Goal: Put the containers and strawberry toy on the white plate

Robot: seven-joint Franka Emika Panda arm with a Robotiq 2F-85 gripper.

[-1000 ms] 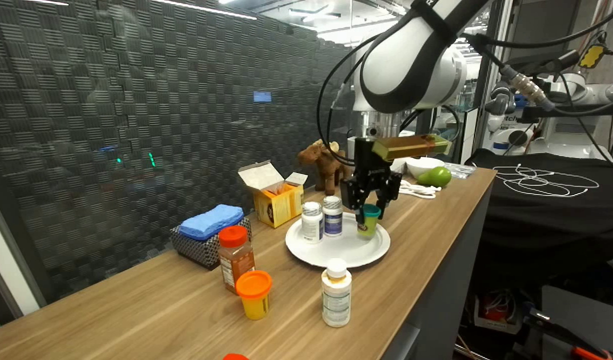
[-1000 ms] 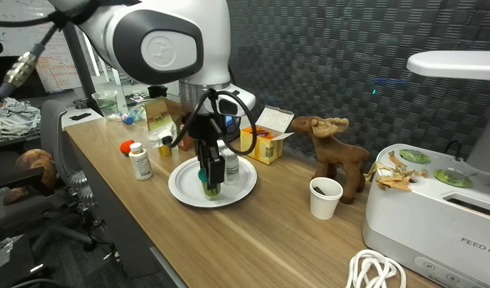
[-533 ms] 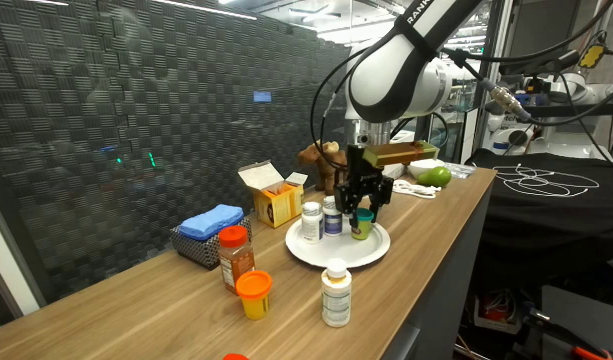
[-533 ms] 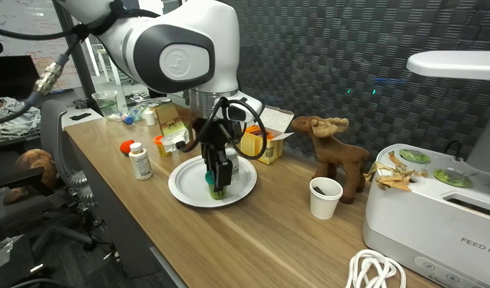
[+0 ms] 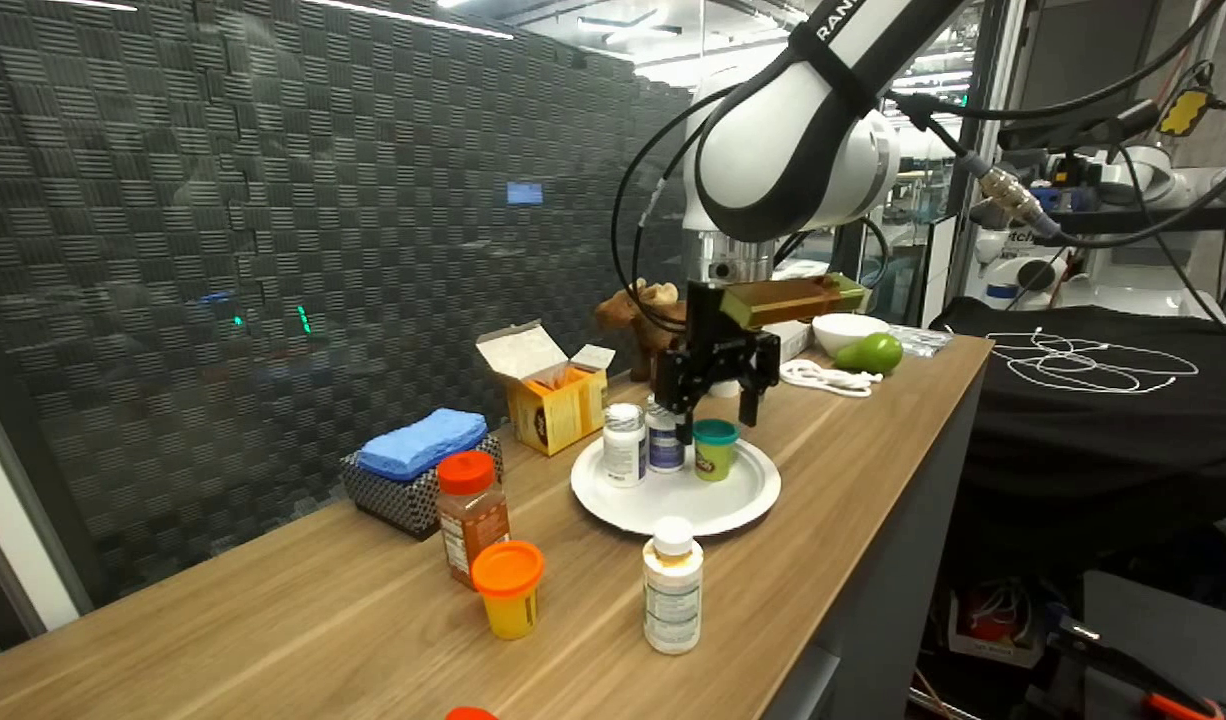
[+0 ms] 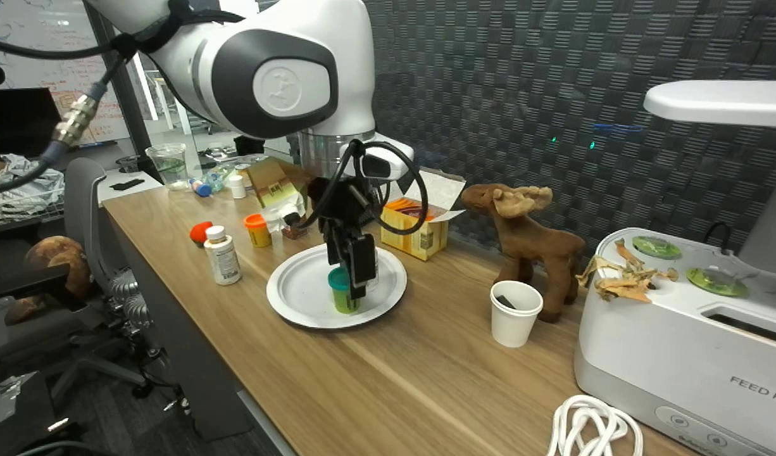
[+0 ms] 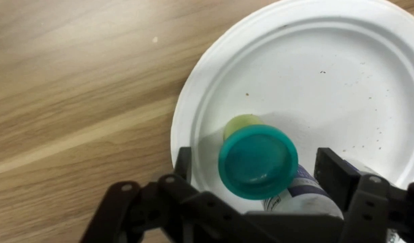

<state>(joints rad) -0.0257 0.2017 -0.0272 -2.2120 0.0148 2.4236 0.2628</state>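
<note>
The green container with a teal lid (image 7: 257, 162) stands upright on the white plate (image 5: 613, 512). Around and just above its lid, my gripper (image 7: 254, 158) is open, with a gap on each side. Two white bottles (image 5: 625, 447) share the plate; one is partly behind a finger in the wrist view. Off the plate on the wooden counter are a white-capped bottle (image 5: 673, 595), a yellow container with an orange lid (image 5: 510, 590) and a red-lidded spice jar (image 5: 470, 520). The red strawberry toy (image 6: 200, 233) lies beyond the white-capped bottle, mostly cut off in an exterior view (image 5: 470, 714).
An open yellow box (image 5: 558, 405) and a brown moose toy (image 6: 527, 234) stand along the dark wall. Near them are paper cups (image 6: 516, 316), a white planter appliance (image 6: 679, 354) and a coiled white cord (image 6: 594, 424). A blue cloth (image 5: 423, 443) rests on a patterned box.
My gripper has come down with the tilted green container, then opened and let it go. It has risen slightly, and the container now stands upright on the plate.
</note>
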